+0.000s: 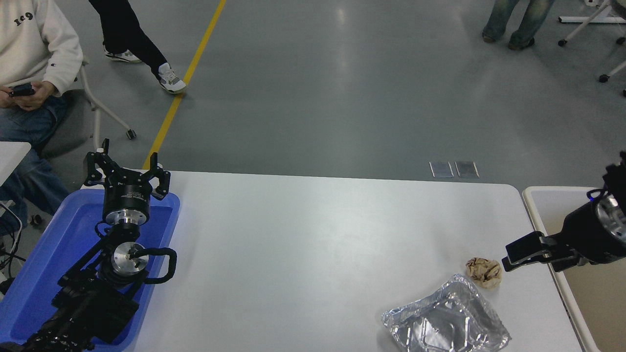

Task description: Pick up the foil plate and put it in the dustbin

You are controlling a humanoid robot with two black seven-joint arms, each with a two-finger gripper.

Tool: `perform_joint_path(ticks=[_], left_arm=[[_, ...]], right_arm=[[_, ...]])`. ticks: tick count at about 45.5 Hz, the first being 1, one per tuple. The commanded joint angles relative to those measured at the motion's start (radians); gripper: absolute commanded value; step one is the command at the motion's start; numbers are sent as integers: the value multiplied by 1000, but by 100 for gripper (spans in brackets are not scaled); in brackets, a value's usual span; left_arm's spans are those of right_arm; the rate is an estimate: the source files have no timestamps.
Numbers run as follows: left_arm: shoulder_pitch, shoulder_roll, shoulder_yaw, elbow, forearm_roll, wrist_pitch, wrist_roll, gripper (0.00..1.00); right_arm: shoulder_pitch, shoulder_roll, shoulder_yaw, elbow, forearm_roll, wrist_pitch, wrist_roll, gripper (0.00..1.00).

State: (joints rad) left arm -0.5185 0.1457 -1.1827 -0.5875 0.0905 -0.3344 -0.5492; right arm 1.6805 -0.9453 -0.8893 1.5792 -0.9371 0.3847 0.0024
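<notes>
While nothing is gripped yet, the foil plate (446, 319) lies flat at the near right corner of the white table (313, 234), its crinkled rim close to the front edge, so a grasp probably suits the far rim. Just beyond it sits a crumpled brown paper ball (484, 272), nearly touching. The right gripper (530, 254) hangs beside that ball, fingers apart and empty, over the table's right edge, where the dustbin (533, 205) waits alongside. Farther left, the left gripper (126, 173) is parked open over the blue tray (44, 259).
</notes>
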Motion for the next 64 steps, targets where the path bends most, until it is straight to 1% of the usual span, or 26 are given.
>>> perform_joint_path(ticks=[1, 10, 19, 25, 33, 43, 60, 64], left_arm=[[0, 0, 0, 0, 0, 0, 0, 99], [0, 0, 0, 0, 0, 0, 0, 99], [0, 0, 0, 0, 0, 0, 0, 99], [0, 0, 0, 0, 0, 0, 0, 99], [0, 0, 0, 0, 0, 0, 0, 99], [0, 0, 0, 0, 0, 0, 0, 99], [0, 0, 0, 0, 0, 0, 0, 99], [0, 0, 0, 0, 0, 0, 0, 99]], right_arm=[[-192, 8, 44, -48, -143, -194, 34, 99], [-271, 80, 49, -113, -144, -322, 41, 100], [-349, 123, 110, -157, -144, -339, 48, 100], [-412, 177, 118, -219, -144, -345, 54, 100], [-492, 243, 151, -257, -147, -389, 56, 100], [-524, 270, 153, -291, -149, -395, 65, 100], [-562, 313, 152, -349, -151, -409, 67, 99], [-564, 323, 148, -351, -151, -417, 80, 98]])
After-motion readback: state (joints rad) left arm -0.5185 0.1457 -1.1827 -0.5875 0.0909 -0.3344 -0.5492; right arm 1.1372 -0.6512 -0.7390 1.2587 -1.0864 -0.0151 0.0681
